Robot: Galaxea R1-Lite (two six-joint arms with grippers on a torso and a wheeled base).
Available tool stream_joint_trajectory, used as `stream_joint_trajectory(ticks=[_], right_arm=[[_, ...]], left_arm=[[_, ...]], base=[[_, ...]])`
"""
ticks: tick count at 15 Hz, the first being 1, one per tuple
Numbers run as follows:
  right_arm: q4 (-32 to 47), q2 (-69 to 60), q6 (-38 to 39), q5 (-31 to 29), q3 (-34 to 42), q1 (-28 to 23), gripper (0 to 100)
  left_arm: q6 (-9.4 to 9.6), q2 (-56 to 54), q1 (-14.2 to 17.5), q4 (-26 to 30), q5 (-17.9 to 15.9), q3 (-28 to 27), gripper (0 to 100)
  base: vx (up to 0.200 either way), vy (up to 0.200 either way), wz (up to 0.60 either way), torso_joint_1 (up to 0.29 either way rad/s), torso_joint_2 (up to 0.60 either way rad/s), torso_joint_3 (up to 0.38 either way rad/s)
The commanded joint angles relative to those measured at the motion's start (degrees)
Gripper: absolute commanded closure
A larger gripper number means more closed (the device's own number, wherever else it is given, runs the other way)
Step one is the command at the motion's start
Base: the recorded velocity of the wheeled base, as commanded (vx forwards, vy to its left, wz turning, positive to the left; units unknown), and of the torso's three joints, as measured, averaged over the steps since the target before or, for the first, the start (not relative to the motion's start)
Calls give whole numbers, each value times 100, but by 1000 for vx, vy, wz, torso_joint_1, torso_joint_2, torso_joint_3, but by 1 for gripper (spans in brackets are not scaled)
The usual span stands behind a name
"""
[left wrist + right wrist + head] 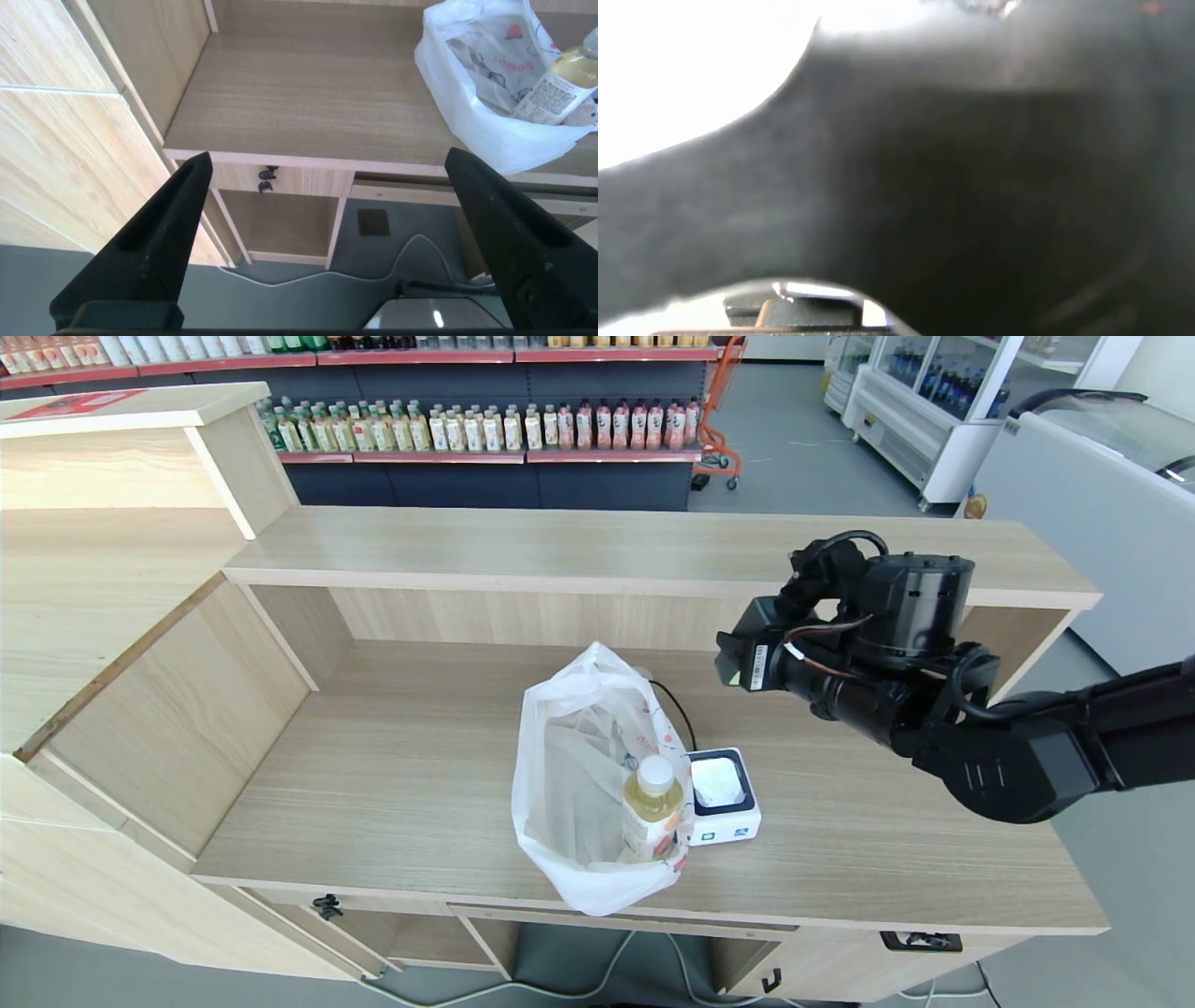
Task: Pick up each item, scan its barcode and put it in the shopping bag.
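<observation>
Stretching across the head view, the pale wooden table carries everything. The right arm hangs raised above the table's right side, well apart from the things, its right hand pointing toward the middle; I cannot tell whether that hand is open or closed. The left hand is spread wide and holds nothing, sitting off the table's front edge, left of the shopping bag. The white plastic shopping bag stands open near the front middle of the table. A small white scanner sits just beside the bag on its right, with a dark cable running behind. One bottle with a white cap stands upright inside the bag, against the side nearest the scanner.
</observation>
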Motion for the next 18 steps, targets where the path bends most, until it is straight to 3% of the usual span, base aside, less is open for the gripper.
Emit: stream_joint_trajectory(ticks=[1, 4, 8, 14, 18], right_arm=[[-221, 41, -7, 60, 111, 6, 100], [-396, 102, 2, 244, 322, 6, 100], [-845, 120, -51, 1273, 954, 111, 100], [-1293, 551, -218, 1510, 849, 349, 100], [-1302, 1096, -499, 1475, 102, 252, 100]], left_arm=[[2, -2, 0, 2, 0, 0, 0], [2, -2, 0, 2, 0, 0, 0], [11, -2, 0, -6, 0, 0, 0], [11, -2, 0, -6, 0, -9, 0], [11, -2, 0, -6, 0, 0, 0]], base=[[0, 0, 0, 0, 0, 0], [0, 0, 0, 0, 0, 0], [0, 0, 0, 0, 0, 0], [0, 0, 0, 0, 0, 0], [0, 0, 0, 0, 0, 0]])
